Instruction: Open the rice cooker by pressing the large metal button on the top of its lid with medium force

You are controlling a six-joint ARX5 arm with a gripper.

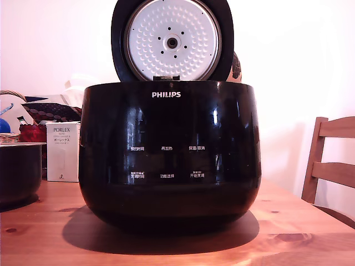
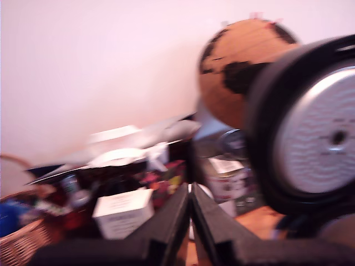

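Note:
The rice cooker (image 1: 169,155), a glossy black rounded pot with a white PHILIPS logo, stands in the middle of the wooden table. Its lid (image 1: 172,40) stands raised upright behind the body, showing the silvery dimpled inner disc with a central hole. The wrist view shows the same raised lid (image 2: 310,130) side-on and blurred. My gripper (image 2: 191,188) appears only in the wrist view, its two black fingers pressed together at the tips with nothing between them, off to the side of the lid. The large metal button is out of view.
A smaller dark pot with a pale rim (image 1: 19,172) sits at the exterior view's left, beside a white PORLEX box (image 1: 62,151) and a basket (image 1: 11,119). A wooden chair (image 1: 330,160) stands at the right. A brown globe (image 2: 238,69) stands behind the lid.

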